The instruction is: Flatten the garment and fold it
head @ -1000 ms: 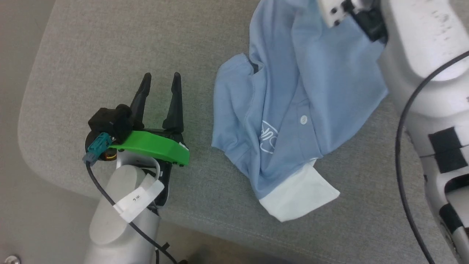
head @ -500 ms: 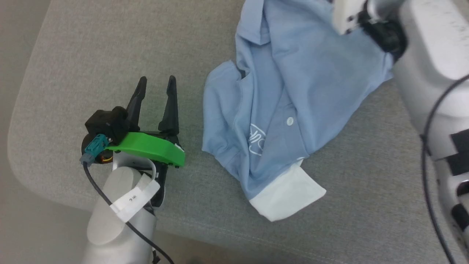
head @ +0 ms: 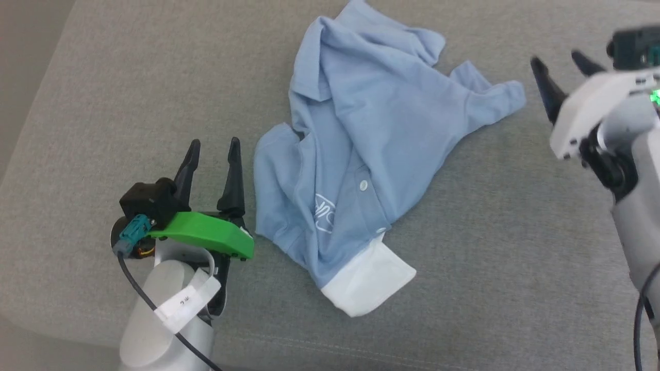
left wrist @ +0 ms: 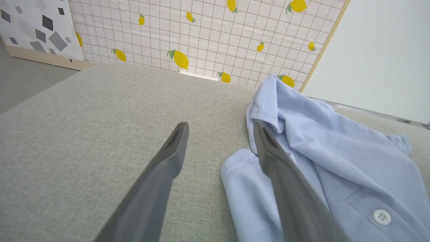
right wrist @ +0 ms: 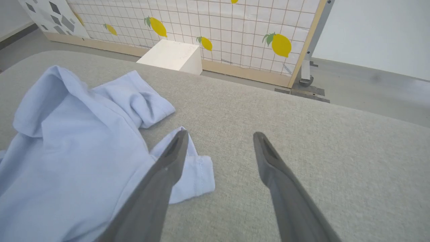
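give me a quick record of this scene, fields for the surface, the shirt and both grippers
surface: grey cushion
shirt: light blue polo, crumpled, neither flat nor folded
collar: white, at the near end
button: showing, next to the logo
left gripper: jaws open, empty, by the shirt's left edge
right gripper: jaws open, empty, just right of a sleeve
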{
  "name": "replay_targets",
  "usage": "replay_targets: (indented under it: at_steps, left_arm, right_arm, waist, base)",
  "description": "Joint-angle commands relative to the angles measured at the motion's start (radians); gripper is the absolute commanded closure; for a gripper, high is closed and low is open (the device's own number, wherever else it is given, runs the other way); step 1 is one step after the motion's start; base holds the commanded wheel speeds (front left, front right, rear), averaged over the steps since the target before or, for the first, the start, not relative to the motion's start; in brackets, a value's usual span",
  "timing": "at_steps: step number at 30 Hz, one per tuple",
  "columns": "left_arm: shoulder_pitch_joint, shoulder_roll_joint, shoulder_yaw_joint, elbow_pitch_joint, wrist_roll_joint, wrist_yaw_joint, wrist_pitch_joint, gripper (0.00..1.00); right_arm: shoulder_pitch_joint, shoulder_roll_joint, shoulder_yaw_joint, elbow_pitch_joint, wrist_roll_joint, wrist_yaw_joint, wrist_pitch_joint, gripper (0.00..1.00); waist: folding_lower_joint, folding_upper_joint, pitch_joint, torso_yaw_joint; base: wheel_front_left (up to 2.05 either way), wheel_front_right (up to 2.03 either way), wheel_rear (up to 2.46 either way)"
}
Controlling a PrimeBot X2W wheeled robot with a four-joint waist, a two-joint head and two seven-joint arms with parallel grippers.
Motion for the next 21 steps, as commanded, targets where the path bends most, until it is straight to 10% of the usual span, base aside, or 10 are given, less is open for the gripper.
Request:
replay_targets:
  at_steps: [1, 21]
  left_arm:
    - [0.013, 0.010, 0.000, -0.006, 0.012, 0.006, -0.004, 0.00]
    - [-0.043, 0.001, -0.035, -0.029, -0.001, 0.011, 0.002, 0.00]
  right_arm:
    - [0.033, -0.005, -0.008, -0.018, 0.001, -0.002, 0.024, 0.00]
    - [-0.083, -0.042, 0.150, -0.073, -0.099, -0.002, 0.487, 0.00]
  waist:
    - [0.0001, -0.0001, -0.027, -0.026]
    - [0.0001, -0.0001, 0.133, 0.086]
  base:
    - [0.00, 0.00, 0.00]
    - [0.00, 0.00, 0.00]
